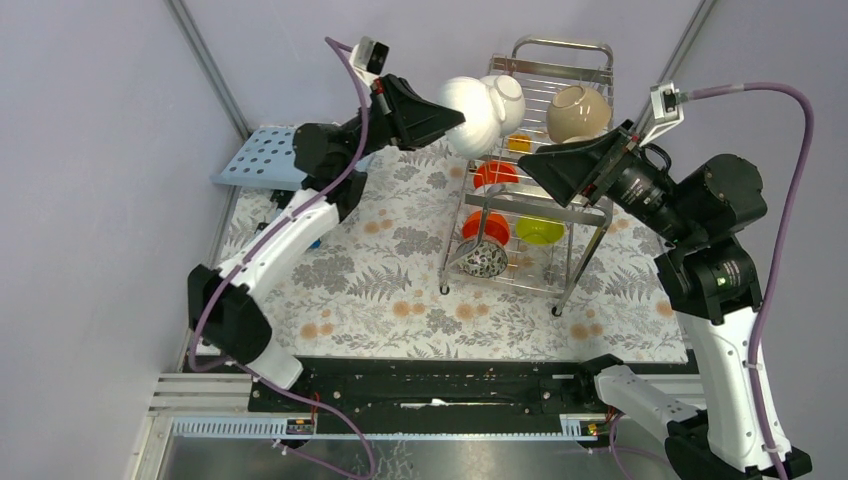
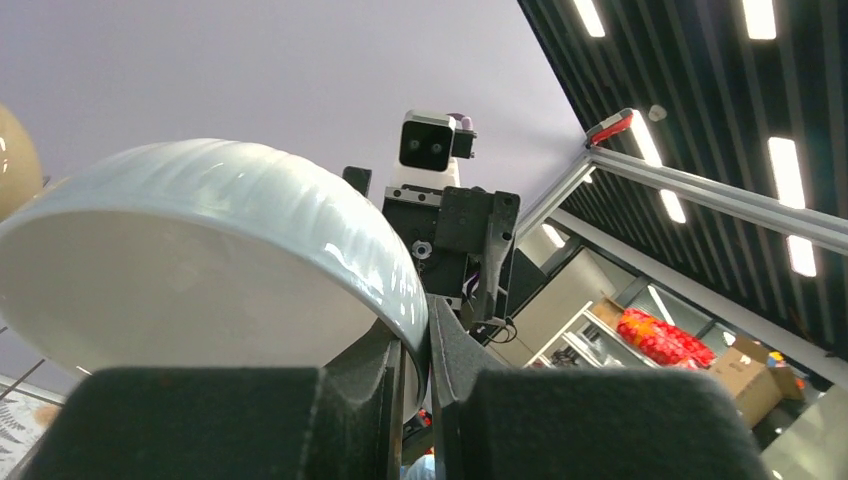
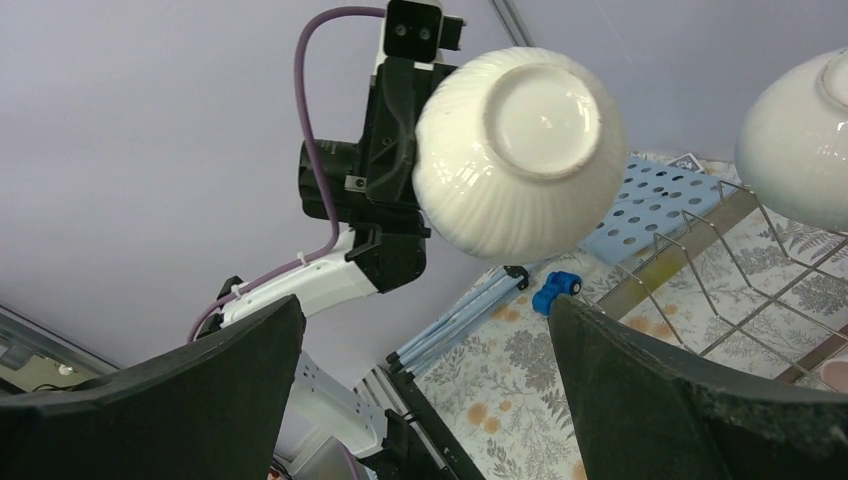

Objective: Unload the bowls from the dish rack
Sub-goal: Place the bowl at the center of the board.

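Observation:
My left gripper (image 1: 455, 118) (image 2: 428, 335) is shut on the rim of a glossy white ribbed bowl (image 1: 468, 112) (image 2: 200, 260) (image 3: 520, 150). It holds the bowl in the air at the upper left of the dish rack (image 1: 563, 44). On the top tier a second white bowl (image 1: 507, 98) (image 3: 800, 140) and a cream-beige bowl (image 1: 577, 112) stand on edge. Lower tiers carry two orange-red bowls (image 1: 494, 174), a lime-green bowl (image 1: 539, 230) and a skimmer ladle (image 1: 484, 261). My right gripper (image 1: 540, 168) (image 3: 425, 330) hangs open and empty over the rack's right side, facing the held bowl.
A light-blue perforated board (image 1: 262, 157) (image 3: 650, 205) lies at the table's far left, partly under the left arm. A small blue block (image 3: 556, 290) and a folded light-blue stand (image 3: 470, 320) lie on the floral cloth (image 1: 380, 280) beside it. Walls close in on both sides.

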Action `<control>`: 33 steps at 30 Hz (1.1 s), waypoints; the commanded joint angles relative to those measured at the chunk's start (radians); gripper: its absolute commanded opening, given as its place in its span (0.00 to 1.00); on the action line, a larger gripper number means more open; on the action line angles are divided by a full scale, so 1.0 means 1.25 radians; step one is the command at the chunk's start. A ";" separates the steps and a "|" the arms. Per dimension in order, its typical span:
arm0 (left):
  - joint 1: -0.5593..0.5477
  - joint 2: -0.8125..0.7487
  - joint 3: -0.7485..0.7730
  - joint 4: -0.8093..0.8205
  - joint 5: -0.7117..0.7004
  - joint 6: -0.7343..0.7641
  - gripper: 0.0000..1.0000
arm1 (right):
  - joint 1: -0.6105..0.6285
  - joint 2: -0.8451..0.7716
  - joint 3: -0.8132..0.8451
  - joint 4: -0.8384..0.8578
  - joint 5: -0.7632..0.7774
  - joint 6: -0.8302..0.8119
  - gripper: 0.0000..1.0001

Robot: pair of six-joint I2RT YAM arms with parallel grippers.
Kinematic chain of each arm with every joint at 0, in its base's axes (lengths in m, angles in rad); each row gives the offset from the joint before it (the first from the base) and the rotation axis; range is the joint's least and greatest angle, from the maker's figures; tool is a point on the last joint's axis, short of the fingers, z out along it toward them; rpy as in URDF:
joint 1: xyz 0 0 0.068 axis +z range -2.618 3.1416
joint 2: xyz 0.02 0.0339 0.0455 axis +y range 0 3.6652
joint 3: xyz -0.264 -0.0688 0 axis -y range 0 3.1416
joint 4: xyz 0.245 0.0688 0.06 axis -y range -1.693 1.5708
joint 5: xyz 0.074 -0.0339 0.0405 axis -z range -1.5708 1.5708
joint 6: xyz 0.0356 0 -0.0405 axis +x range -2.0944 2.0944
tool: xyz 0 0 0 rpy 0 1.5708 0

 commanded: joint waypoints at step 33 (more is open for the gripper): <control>-0.010 -0.599 -0.075 -1.357 -0.480 1.077 0.00 | 0.524 0.395 0.559 -0.492 0.536 -0.231 1.00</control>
